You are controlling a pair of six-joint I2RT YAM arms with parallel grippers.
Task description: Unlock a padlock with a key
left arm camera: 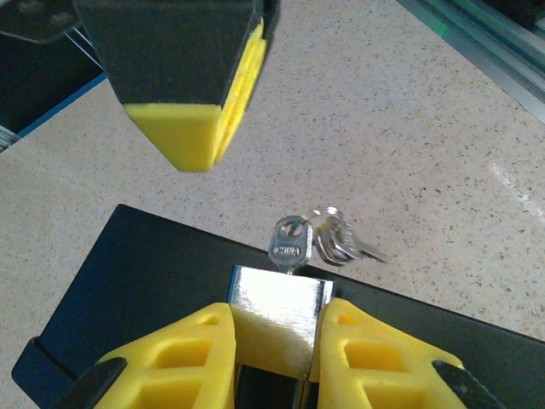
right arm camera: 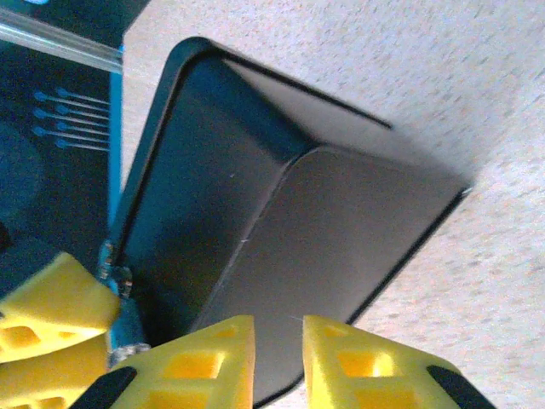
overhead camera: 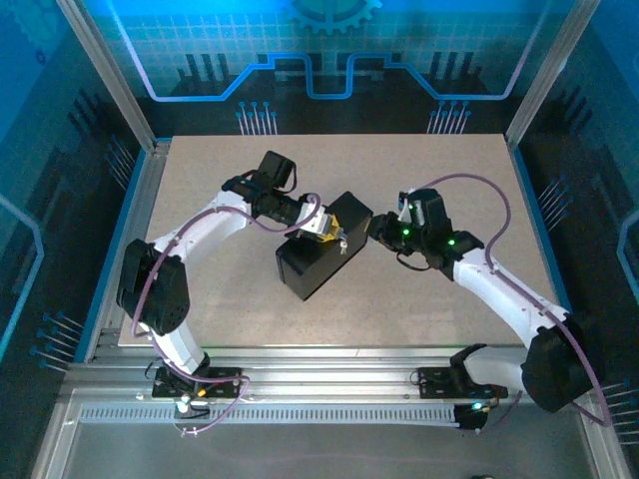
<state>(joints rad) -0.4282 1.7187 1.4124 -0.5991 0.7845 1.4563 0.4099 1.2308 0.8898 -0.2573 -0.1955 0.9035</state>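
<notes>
Left gripper (left arm camera: 277,322) clenched on the padlock (left arm camera: 277,294), one finger on each flank, over the box (left arm camera: 145,273) near the middle of the table (left arm camera: 409,128). Key (left arm camera: 288,245) seated in the padlock, sticking out toward 12 o'clock in the left wrist view; spare keys (left arm camera: 336,240) bunched at its 2 o'clock. Right gripper (right arm camera: 278,341) at the box's 3 o'clock in the top view, jaws narrowly parted, empty.
</notes>
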